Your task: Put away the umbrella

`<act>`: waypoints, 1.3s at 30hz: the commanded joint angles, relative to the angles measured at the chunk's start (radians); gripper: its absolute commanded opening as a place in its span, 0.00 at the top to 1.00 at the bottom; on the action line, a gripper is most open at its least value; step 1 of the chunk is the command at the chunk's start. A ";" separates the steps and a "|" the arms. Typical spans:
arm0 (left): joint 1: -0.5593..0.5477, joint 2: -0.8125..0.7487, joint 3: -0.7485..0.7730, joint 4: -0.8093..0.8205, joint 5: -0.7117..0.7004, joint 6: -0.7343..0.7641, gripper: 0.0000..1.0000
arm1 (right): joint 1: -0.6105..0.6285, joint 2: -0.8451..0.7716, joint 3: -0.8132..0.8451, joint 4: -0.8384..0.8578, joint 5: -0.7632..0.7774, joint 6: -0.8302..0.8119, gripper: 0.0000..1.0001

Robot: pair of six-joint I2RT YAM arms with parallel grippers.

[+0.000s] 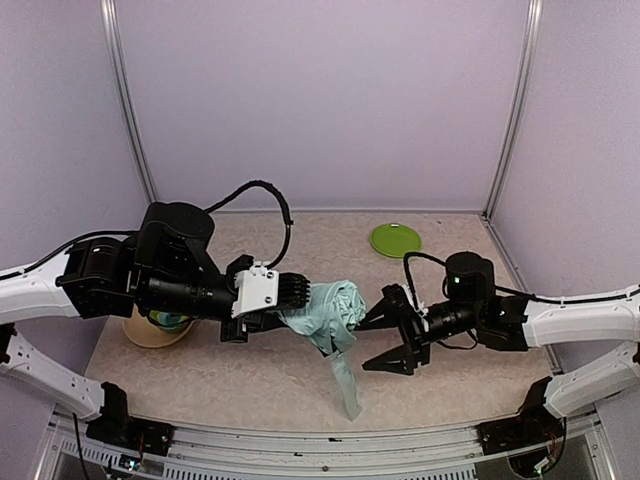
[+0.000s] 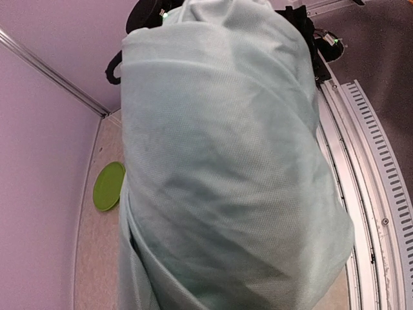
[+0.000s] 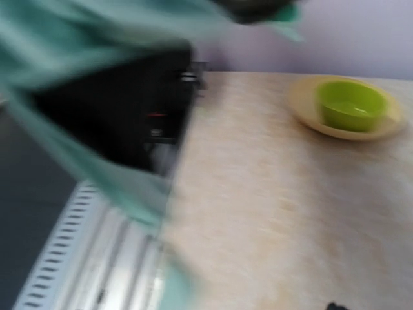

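Left gripper (image 1: 298,293), jaws closed on one end of the compact, pale mint-green fabric umbrella (image 1: 335,308), holds the crumpled bundle over the beige table (image 1: 250,380) between the two arms, with a loose fabric strip trailing toward the near edge. Right gripper (image 1: 382,336), jaws spread wide, stands just beside the bundle's far side and grips nothing.
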 commanded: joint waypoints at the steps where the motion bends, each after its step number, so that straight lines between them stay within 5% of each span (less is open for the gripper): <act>1: 0.000 0.004 0.068 0.031 0.015 0.024 1.00 | 0.066 0.036 0.000 -0.002 -0.054 -0.034 0.22; 8: -0.005 0.019 0.131 0.053 0.091 0.034 1.00 | 0.078 0.218 -0.031 0.225 0.045 0.006 0.21; 17: 0.003 0.016 0.160 0.060 0.086 0.059 1.00 | 0.081 0.374 -0.036 0.384 -0.065 0.069 0.31; 20: 0.009 0.020 0.162 0.064 0.087 0.059 1.00 | 0.081 0.386 -0.036 0.408 -0.062 0.090 0.44; 24: 0.018 0.022 0.166 0.059 0.082 0.061 1.00 | 0.081 0.393 -0.052 0.406 -0.069 0.104 0.76; 27: 0.030 0.016 0.170 0.056 0.085 0.055 1.00 | 0.081 0.393 -0.077 0.394 -0.066 0.110 0.90; 34: 0.035 0.021 0.163 0.100 0.249 -0.015 1.00 | 0.036 0.397 -0.038 0.366 0.141 0.053 1.00; 39: 0.024 0.099 0.238 0.117 0.416 -0.065 1.00 | -0.072 0.544 0.221 0.305 0.286 -0.009 1.00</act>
